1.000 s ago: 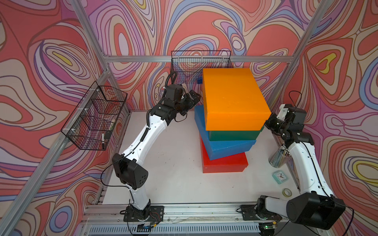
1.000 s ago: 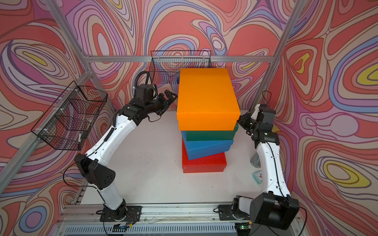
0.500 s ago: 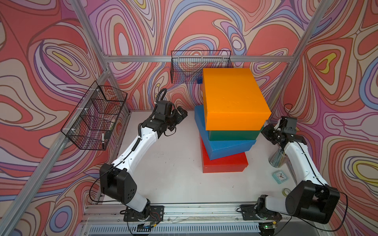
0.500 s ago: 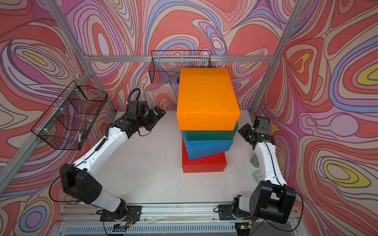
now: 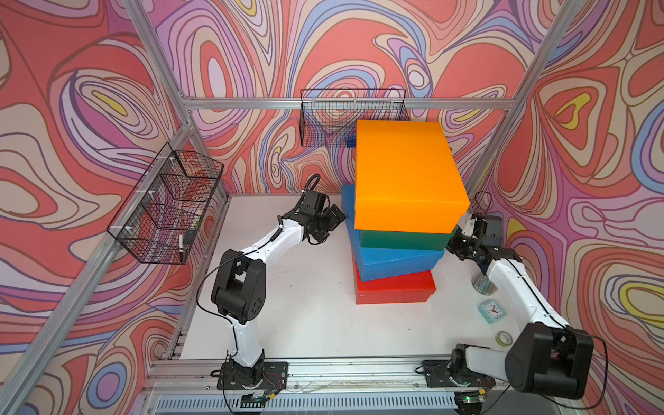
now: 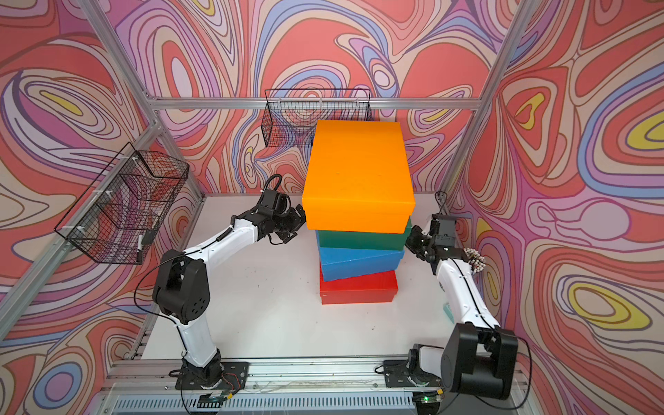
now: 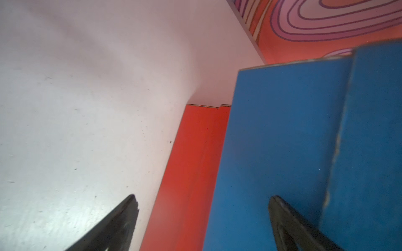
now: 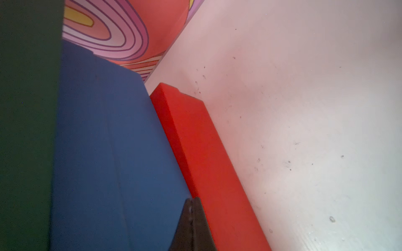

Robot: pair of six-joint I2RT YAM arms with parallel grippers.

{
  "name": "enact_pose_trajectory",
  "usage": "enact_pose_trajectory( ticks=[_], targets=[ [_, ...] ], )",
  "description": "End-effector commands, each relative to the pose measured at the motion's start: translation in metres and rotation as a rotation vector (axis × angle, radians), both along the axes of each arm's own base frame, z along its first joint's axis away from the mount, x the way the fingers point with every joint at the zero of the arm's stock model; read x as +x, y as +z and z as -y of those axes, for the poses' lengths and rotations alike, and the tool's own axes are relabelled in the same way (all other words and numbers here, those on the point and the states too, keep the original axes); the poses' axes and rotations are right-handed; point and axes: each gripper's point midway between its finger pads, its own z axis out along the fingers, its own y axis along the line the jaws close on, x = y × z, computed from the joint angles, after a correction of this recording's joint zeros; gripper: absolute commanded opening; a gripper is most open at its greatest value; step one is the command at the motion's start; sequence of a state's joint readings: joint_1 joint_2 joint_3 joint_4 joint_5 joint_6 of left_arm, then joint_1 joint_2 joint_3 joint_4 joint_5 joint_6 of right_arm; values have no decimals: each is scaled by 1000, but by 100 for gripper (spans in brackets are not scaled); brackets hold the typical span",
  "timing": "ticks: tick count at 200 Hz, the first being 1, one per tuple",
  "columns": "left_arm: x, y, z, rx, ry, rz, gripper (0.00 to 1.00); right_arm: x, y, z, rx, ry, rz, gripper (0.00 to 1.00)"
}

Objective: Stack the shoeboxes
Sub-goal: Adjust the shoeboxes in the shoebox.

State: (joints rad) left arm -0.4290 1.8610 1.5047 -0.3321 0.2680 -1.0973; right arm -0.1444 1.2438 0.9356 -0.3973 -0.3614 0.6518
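The shoeboxes stand in one pile right of centre in both top views: red (image 5: pixel 395 291) at the bottom, then blue (image 5: pixel 399 262) turned askew, dark green (image 5: pixel 406 240), and orange (image 5: pixel 406 172) on top. My left gripper (image 5: pixel 336 219) is open at the blue box's left side. The left wrist view shows its fingers (image 7: pixel 203 197) spread before the blue (image 7: pixel 272 141) and red (image 7: pixel 195 163) walls, holding nothing. My right gripper (image 5: pixel 453 246) is shut and empty at the pile's right side, level with the green and blue boxes. In the right wrist view its tip (image 8: pixel 192 198) lies along the blue-red edge.
Two black wire baskets hang on the frame, one at the left (image 5: pixel 169 204) and one at the back (image 5: pixel 352 115). By the right arm stand a metal cup (image 5: pixel 481 284), a small teal clock (image 5: pixel 491 310) and a tape roll (image 5: pixel 504 337). The pile sits clear of the back wall.
Both arms have come down from the orange box's level. The left gripper now sits by the blue box, the right by the green and blue boxes. The orange, green and blue boxes have shifted a little to the left.
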Motion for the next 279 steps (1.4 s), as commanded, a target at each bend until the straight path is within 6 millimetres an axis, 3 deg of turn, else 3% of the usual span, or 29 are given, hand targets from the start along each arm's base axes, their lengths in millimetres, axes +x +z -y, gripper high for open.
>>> enact_pose_trajectory(
  ticks=[1,65,105,142,164,204,237,252,279],
  targets=[
    [-1,22,6,-38,-7,44,96,-15,8,-16,35,34,19,0],
    [-55,8,25,-6,-66,16,96,-47,0,-32,103,61,-15,0],
    [-78,-9,16,13,-57,-27,96,-67,-7,-40,146,73,-34,0],
    [-100,-12,14,35,-68,-35,96,-73,0,-39,126,73,-32,0],
    [-111,-15,11,38,-64,-42,96,-72,-13,-25,57,21,-102,0],
    [-112,-21,-9,92,-28,-41,97,-41,-44,0,-46,-53,-192,0],
    [-91,-35,-28,101,25,-62,97,-10,-51,14,-77,-113,-176,0],
    [-78,-43,-30,97,36,-72,97,6,-57,14,-66,-112,-166,0],
    [-57,-55,-13,55,25,-76,97,27,-74,-4,55,-69,-120,0]
  ],
)
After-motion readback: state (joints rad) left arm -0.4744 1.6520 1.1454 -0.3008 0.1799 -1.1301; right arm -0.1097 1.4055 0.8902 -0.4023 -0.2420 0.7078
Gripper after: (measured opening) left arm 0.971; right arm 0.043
